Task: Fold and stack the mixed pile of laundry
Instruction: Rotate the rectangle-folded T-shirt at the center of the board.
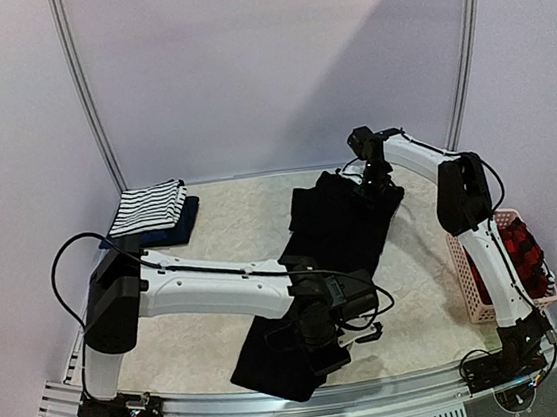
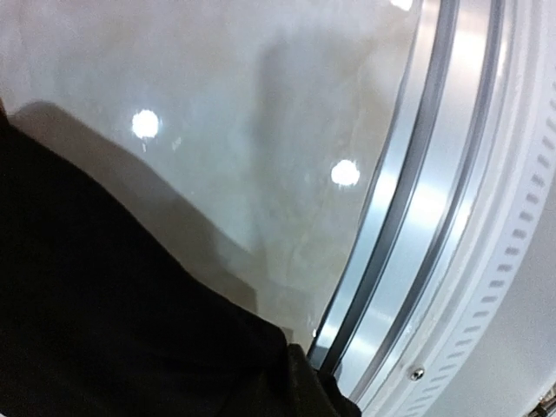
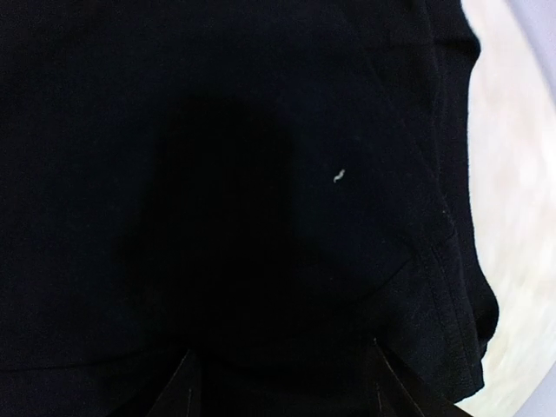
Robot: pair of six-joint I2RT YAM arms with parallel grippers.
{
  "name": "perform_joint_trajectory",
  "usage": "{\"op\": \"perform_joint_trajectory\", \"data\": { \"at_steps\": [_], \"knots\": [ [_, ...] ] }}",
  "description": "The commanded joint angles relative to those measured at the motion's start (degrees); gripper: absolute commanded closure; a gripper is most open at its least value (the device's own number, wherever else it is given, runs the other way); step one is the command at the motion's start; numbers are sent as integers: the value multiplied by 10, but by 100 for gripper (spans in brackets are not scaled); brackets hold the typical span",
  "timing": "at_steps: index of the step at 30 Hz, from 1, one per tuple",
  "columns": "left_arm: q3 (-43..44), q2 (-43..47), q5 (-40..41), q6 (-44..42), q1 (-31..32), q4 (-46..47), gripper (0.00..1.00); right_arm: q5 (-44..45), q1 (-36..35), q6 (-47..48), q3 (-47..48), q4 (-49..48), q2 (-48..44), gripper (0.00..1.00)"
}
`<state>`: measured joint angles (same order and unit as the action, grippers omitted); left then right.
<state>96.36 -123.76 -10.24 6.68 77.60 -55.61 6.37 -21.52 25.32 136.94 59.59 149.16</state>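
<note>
The large black fabric shirt [image 1: 341, 226] runs diagonally; left pincer [image 1: 322, 354], together, at its near end; right pincer [image 3: 285, 382], apart, above its far end.

A large black shirt [image 1: 346, 226] is lying diagonally across the table [image 1: 232, 239], with the left hand [image 1: 320, 350] sitting at its near end and the right hand [image 1: 377, 189] reaching down onto its far end. At the far left, a folded striped tank top [image 1: 148, 207] is resting on a navy piece [image 1: 187, 222]. Red-black plaid cloth [image 1: 523, 253] is sitting in the pink basket [image 1: 468, 282] at the right edge.
</note>
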Motion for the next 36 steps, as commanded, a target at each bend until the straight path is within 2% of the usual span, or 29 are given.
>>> {"op": "perform_joint_trajectory", "data": {
  "at_steps": [1, 4, 7, 9, 13, 18, 20, 23, 27, 33, 36],
  "knots": [
    [40, -29, 38, -44, 11, 36, 82, -21, -40, 68, 33, -50, 67, 35],
    [31, -32, 55, -58, 14, 103, 69, -6, -61, 122, 57, -114, 86, 31],
    [56, -43, 72, -67, 18, 116, 65, -52, -71, 148, 57, -178, 79, 26],
    [76, -46, 79, -77, 21, 110, 63, -77, -72, 134, 63, -215, 73, 24],
    [69, -16, 126, -76, 26, 103, 58, -67, -66, 98, 68, -216, 43, 20],
    [-15, 70, 175, -70, 2, 152, 54, -131, -33, 36, -78, -258, -136, 16],
    [-27, 94, 179, -48, -29, 167, 53, -145, -26, 20, -154, -272, -221, 16],
    [-28, 114, 193, -19, -80, 178, 52, -160, -23, -21, -241, -277, -290, 16],
    [-28, 124, 202, 35, -160, 204, 53, -187, -16, -102, -309, -241, -326, 20],
    [-28, 106, 154, 76, -245, 262, 53, -314, 22, -237, -317, -197, -255, 35],
    [-19, 78, 113, 98, -284, 300, 53, -347, 23, -250, -310, -191, -215, 41]
  ]
}}
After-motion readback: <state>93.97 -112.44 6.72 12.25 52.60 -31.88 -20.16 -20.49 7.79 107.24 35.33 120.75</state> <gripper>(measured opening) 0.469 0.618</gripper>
